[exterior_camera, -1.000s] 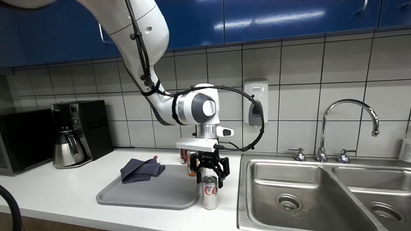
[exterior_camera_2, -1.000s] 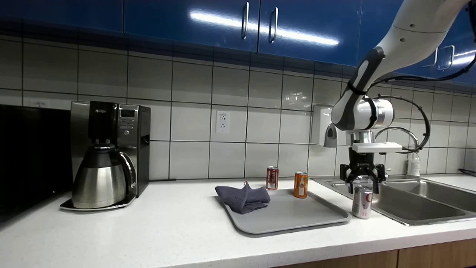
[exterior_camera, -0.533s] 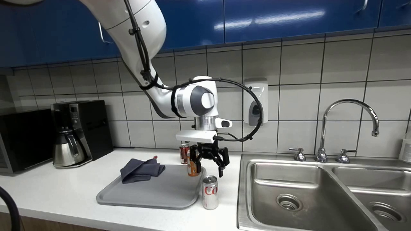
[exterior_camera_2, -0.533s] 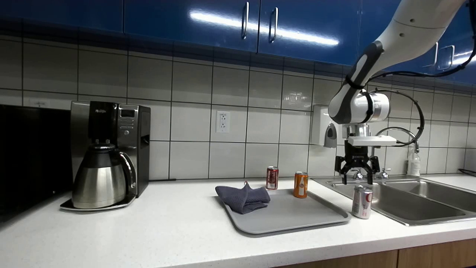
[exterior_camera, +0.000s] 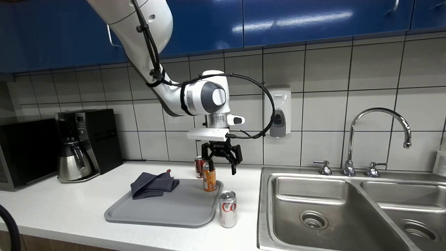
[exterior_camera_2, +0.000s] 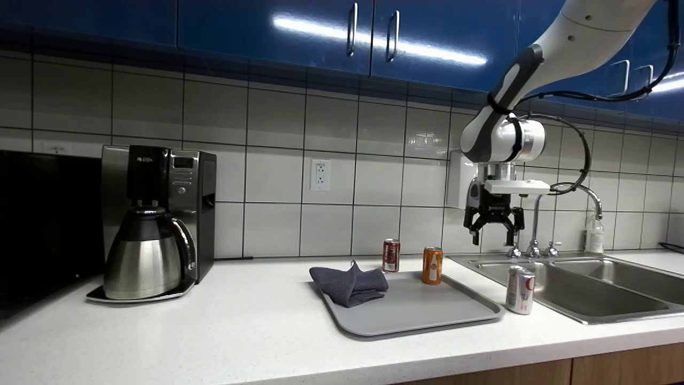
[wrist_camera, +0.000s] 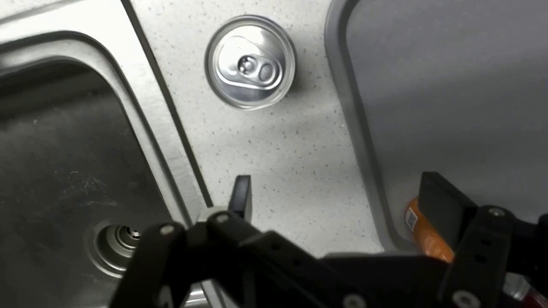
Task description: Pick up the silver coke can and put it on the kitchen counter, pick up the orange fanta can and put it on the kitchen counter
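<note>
The silver coke can [exterior_camera: 228, 211] stands upright on the white kitchen counter [exterior_camera_2: 224, 337], between the grey tray and the sink. It also shows in an exterior view [exterior_camera_2: 520, 293] and from above in the wrist view [wrist_camera: 250, 64]. The orange fanta can [exterior_camera_2: 432, 266] stands upright on the tray's back corner near the sink. In the wrist view the fanta can [wrist_camera: 430, 237] is partly hidden behind a finger. My gripper [exterior_camera: 222, 168] is open and empty, in the air above and behind the silver can. Its fingers [wrist_camera: 336, 184] are wide apart in the wrist view.
The grey tray [exterior_camera_2: 417, 315] holds a dark folded cloth [exterior_camera_2: 350, 286]. A dark red can [exterior_camera_2: 391, 255] stands behind it by the wall. The steel sink [exterior_camera: 266, 209] with a tall faucet [exterior_camera: 351, 139] lies beside the silver can. A coffee maker [exterior_camera_2: 149, 224] stands farther along.
My open gripper has risen off the silver can and moved back and toward the tray side. The silver can stays standing on the counter, and the other cans have not moved.
</note>
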